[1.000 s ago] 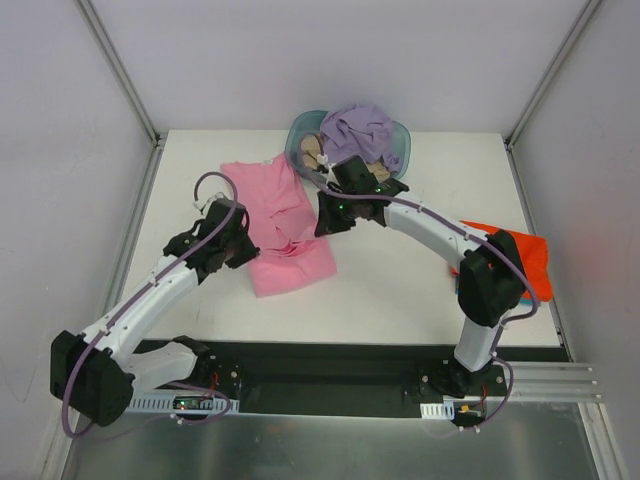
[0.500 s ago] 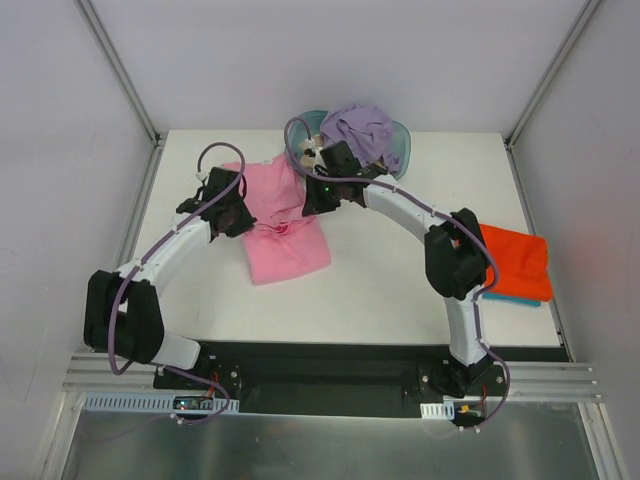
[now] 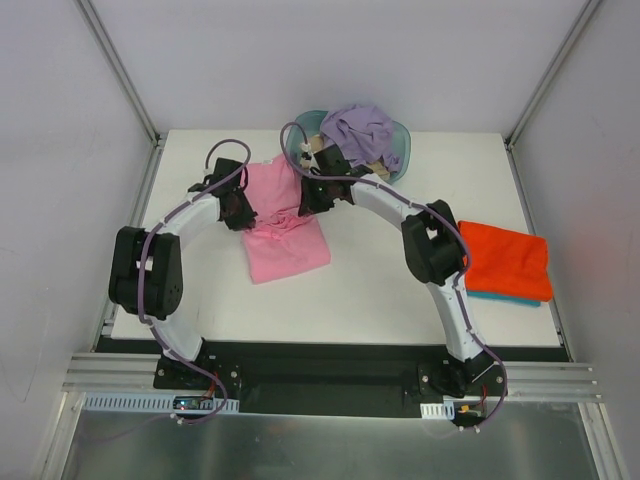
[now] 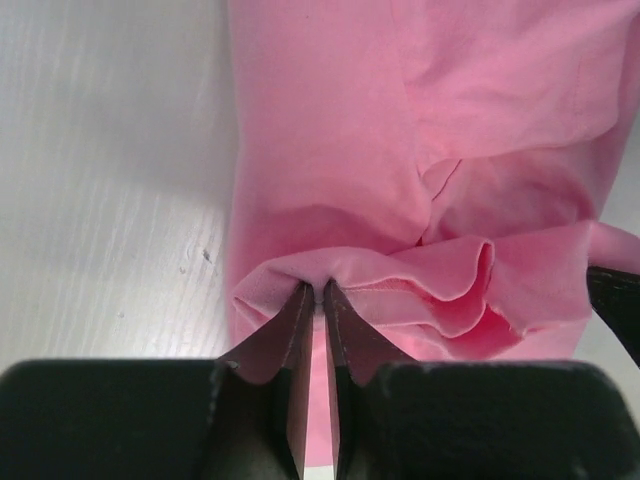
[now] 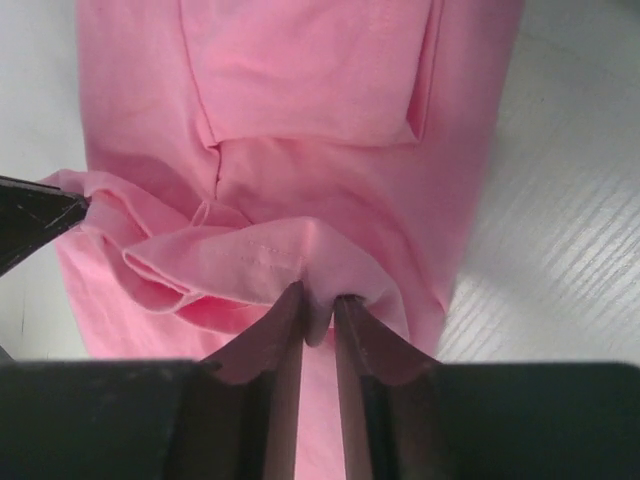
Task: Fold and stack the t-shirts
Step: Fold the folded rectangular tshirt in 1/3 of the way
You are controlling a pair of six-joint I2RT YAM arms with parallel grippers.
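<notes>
Folds of a soft pink cloth short-sleeved t-shirt (image 3: pixel 290 250) bunch into a raised ridge across its middle, where both arms pinch it. The shirt lies on the white table (image 3: pixel 400 290), left of centre, its near half flat and smooth. The left gripper (image 4: pixel 318 288) is clenched on the ridge's left end, with a rounded lip of pink fabric squeezed between its dark fingers. The right gripper (image 5: pixel 318 300) is clamped on the right end in the same way, a stitched hem curling over its fingertips. The two grippers face each other across the shirt.

At the far edge of the table sits a teal translucent plastic oval basket (image 3: pixel 402 158), just beyond the right gripper. A crumpled lavender t-shirt (image 3: pixel 358 125) is heaped on top of it, and a tan t-shirt (image 3: pixel 316 152) shows at its left side. Near the right edge, well apart from the pink shirt, a folded orange-red t-shirt (image 3: pixel 505 260) rests on a folded teal t-shirt (image 3: pixel 505 297), of which only a thin strip shows.
</notes>
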